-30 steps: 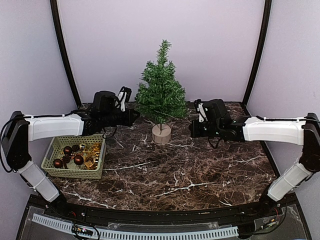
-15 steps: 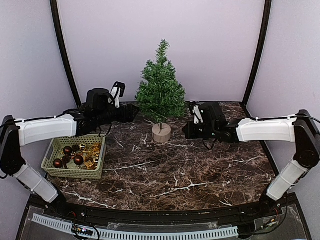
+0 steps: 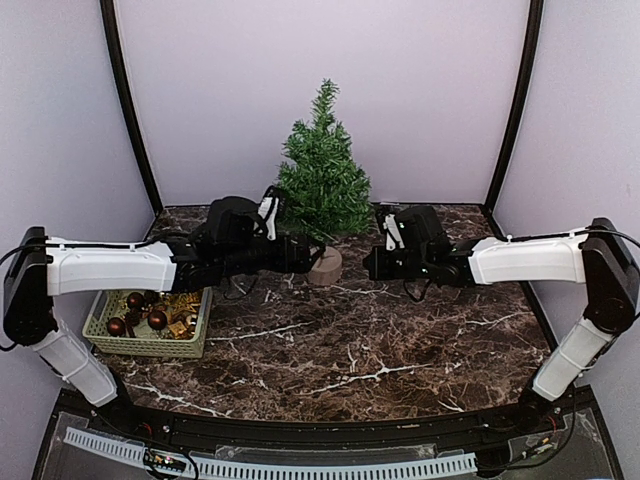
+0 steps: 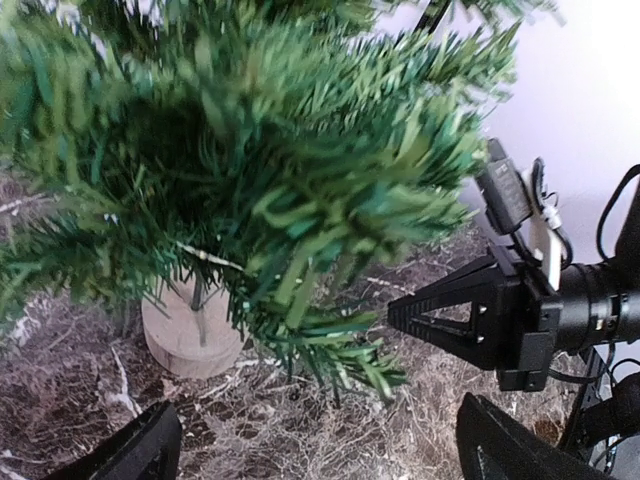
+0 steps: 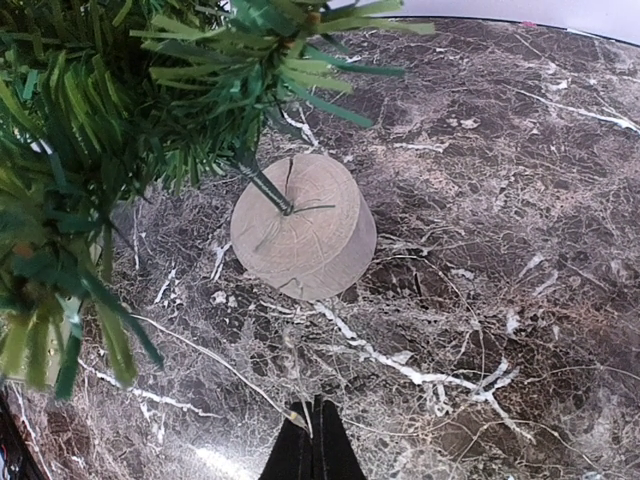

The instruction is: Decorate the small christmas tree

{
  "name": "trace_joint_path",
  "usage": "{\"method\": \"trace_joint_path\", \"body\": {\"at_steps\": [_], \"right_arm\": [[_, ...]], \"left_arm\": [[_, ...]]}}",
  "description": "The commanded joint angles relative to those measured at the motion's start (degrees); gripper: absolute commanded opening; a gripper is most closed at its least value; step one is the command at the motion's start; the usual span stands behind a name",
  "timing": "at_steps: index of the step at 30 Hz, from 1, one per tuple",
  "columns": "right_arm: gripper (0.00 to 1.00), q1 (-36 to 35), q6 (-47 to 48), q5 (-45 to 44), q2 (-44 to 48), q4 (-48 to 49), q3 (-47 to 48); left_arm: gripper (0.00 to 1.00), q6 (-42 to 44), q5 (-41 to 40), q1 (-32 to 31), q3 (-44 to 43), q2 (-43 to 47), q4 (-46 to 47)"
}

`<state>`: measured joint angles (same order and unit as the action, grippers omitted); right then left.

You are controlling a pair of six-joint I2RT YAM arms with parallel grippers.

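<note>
- The tree (image 3: 322,180) stands at the back middle of the counter (image 3: 380,350), upright on its round wooden stump (image 3: 324,265).
- I can make out no ornament on its branches from any view (the close-ups are blurred green, so something small could be hiding in there).
- The decorations lie in the green basket (image 3: 150,325) at the left front. There are dark red baubles (image 3: 135,300) and a heap of gold pieces (image 3: 182,312) beside them.
- By my reckoning the job has barely started. Each piece has to be fetched from the basket and hung, and neither pincer carries anything.
- The left arm (image 3: 110,268) is stretched from its base across to the middle, with the forearm nearly level and low over the counter.
- The left pincer (image 4: 318,420) is spread wide and empty, in front of the lower branches with the stump just ahead of it.
- The right arm (image 3: 525,260) reaches in from the other side in much the same flat pose, its elbow folded high at the right edge.
- The right pincer (image 5: 315,445) is pressed together with nothing between its fingers. It points at the stump and stops a little short of it, touching neither wood nor needles.
- The two pincers face each other across the foot of the tree, near but apart.
</note>
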<state>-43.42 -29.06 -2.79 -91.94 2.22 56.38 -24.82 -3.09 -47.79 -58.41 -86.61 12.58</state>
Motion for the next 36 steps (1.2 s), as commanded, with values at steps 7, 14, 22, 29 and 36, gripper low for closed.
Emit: {"method": "trace_joint_path", "body": {"at_steps": [7, 14, 22, 29, 36], "right_arm": [[0.00, -0.61, -0.21, -0.90, 1.39, 1.70, 0.40], [0.00, -1.10, 0.28, -1.55, 1.85, 0.87, 0.69], [0.00, -3.47, 0.27, -4.54, 3.41, -1.90, 1.28], [0.00, -5.42, -0.63, -8.10, 5.98, -5.32, 0.60], [0.00, -7.16, 0.02, -8.90, 7.77, -7.48, 0.11]], "left_arm": [[0.99, -4.07, 1.97, -0.24, -5.97, -6.65, 3.43], [0.36, -5.07, -3.64, -0.19, -6.23, -7.02, 0.64], [0.03, -2.28, -7.10, 0.05, -3.58, -0.91, -5.94], [0.00, -1.37, -4.88, 3.44, -0.48, 4.10, -9.03], [0.00, 0.62, 2.73, 5.96, 0.55, 4.60, -6.00]]}}
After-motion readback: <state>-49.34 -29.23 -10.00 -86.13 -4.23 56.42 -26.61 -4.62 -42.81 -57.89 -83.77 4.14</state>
